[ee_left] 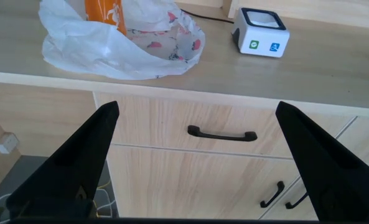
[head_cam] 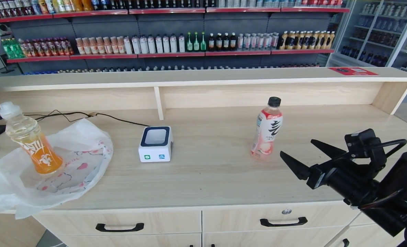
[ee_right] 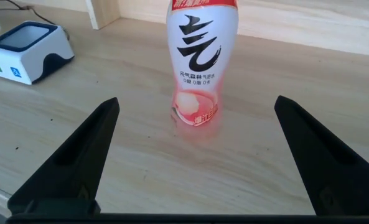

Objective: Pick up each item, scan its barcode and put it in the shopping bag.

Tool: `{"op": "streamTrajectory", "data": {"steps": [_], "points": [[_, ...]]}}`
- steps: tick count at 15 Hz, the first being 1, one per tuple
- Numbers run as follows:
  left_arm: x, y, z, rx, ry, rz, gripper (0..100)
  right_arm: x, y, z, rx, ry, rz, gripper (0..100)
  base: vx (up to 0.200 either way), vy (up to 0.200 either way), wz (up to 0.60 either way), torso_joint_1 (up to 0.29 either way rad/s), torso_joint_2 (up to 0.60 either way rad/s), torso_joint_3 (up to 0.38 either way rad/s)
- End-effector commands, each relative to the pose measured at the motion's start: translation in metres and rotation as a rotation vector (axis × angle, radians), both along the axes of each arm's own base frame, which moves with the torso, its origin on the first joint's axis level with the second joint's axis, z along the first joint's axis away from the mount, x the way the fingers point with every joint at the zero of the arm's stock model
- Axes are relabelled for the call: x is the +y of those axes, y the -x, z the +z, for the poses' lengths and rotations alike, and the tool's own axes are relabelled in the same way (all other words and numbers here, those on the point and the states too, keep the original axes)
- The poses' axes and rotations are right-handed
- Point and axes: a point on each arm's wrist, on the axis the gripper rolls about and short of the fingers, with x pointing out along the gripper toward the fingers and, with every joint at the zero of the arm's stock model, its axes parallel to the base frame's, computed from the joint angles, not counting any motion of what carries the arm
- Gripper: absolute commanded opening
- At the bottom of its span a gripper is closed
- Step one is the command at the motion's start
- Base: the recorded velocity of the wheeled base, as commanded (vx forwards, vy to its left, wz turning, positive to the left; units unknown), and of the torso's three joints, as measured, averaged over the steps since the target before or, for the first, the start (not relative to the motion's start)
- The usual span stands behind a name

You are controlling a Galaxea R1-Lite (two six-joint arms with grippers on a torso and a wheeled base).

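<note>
Counter [head_cam: 206, 178]: wooden work surface carrying every item. It lies ahead of and below the right gripper [head_cam: 296, 148]. It sits above and beyond the left gripper [ee_left: 196, 106], which hangs low, facing the drawer fronts [ee_left: 221, 162].

Shopping bag [head_cam: 83, 161]: white plastic, spread open on the counter. It is just beyond the left gripper and well apart from the right gripper.

Orange bottle [head_cam: 31, 144]: tilted among the bag's folds and, by its position, already bagged.

Pink bottle [head_cam: 267, 128]: upright on the counter, directly ahead of the right gripper and centred on the gap between its fingers. It is near but not touched.

Scanner [head_cam: 155, 144]: small white box, window facing up. It stands past the pink bottle on the right gripper's inner side, between that bottle and the bag.

Gripper state: both grippers have their fingers spread wide and carry nothing.

Step in hand: judged to be the pick-up of the pink bottle.

Next move:
- Advance the right gripper until its fingers straddle the bottle's body, then close evenly.
- The bottle is tall and narrow, so contact from one finger alone could tip it.
- The barcode's position cannot be seen, so the bottle may need turning over the scanner window.
</note>
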Motion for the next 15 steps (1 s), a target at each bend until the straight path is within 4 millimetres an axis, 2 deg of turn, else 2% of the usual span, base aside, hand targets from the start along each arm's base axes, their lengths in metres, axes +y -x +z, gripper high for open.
{"op": "streamTrajectory", "data": {"steps": [1, 5, 6, 9, 11, 15], "points": [[0.000, 0.000, 0.000, 0.001, 0.000, 0.000, 100, 0.001, -0.004, -0.008, 0.031, 0.011, -0.003, 100, 0.000, 0.000, 0.00, 0.000, 0.00, 0.000], [0.000, 0.000, 0.000, 0.001, 0.000, 0.000, 100, 0.010, -0.026, -0.006, -0.006, 0.005, -0.086, 100, 0.000, 0.000, 0.00, 0.000, 0.00, 0.000], [0.000, 0.000, 0.000, 0.001, 0.000, 0.000, 100, 0.017, -0.028, -0.007, -0.005, 0.009, -0.161, 100, 0.000, 0.000, 0.00, 0.000, 0.00, 0.000], [0.000, 0.000, 0.000, 0.001, 0.002, 0.000, 100, 0.043, -0.026, -0.012, 0.009, -0.004, -0.165, 100, 0.000, 0.000, 0.00, 0.000, 0.00, 0.000], [0.000, 0.000, 0.000, 0.001, 0.002, 0.000, 100, 0.049, -0.038, -0.015, 0.007, -0.029, -0.217, 100, 0.000, 0.000, 0.00, 0.000, 0.00, 0.000], [0.000, 0.000, 0.000, 0.001, 0.002, 0.000, 100, 0.052, -0.045, -0.022, 0.020, -0.025, -0.217, 100, 0.000, 0.000, 0.00, 0.000, 0.00, 0.000]]}}
